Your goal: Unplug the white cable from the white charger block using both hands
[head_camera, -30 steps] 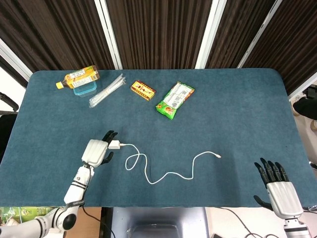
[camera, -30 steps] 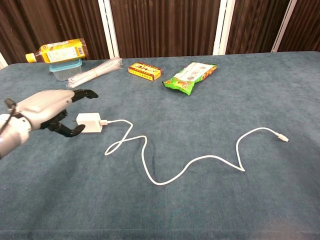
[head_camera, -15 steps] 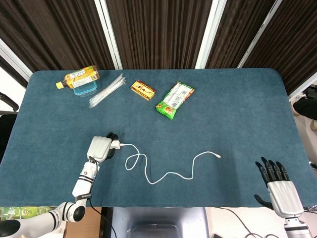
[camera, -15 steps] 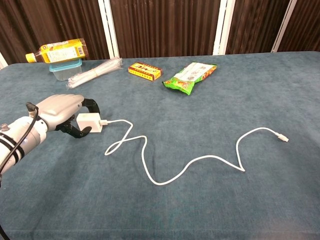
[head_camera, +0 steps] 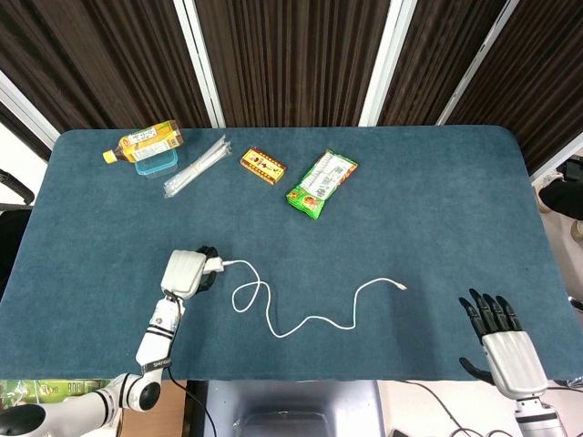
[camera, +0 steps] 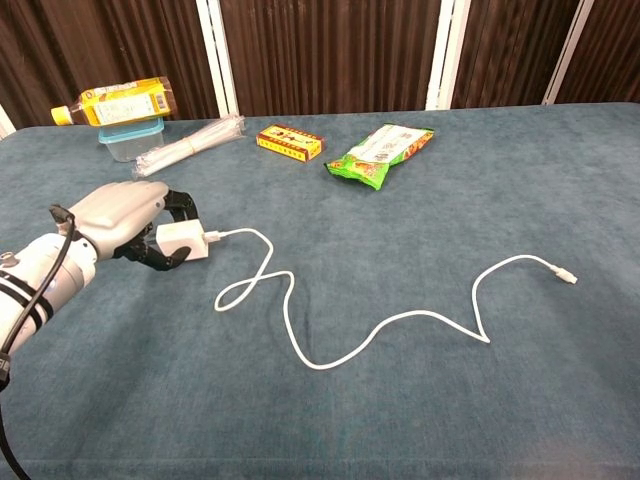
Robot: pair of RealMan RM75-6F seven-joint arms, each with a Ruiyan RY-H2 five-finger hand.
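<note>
Clearly the left hand (camera: 125, 215) grips the small, rigid charger block (camera: 182, 241); the limp cable (camera: 330, 335) trails beside it, best pinched at its plug. The right hand (head_camera: 503, 339) is empty, fingers spread, well apart.

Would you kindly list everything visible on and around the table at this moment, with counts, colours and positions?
charger block: one, white, near-left of the table, gripped by the left hand
cable: one, white, plugged into the charger block, snaking right to a free end
bottle: one, yellow-labelled, lying on the container at the far left
container: one, clear with a blue tint, far left
clear wrapped bundle: one, transparent, right of the container
small box: one, orange-red, far centre
snack bag: one, green, right of the small box
table: one, blue cloth surface
left hand: one, grey with black fingers, holds the charger block
right hand: one, grey with black fingers, spread at the near-right edge, holding nothing
</note>
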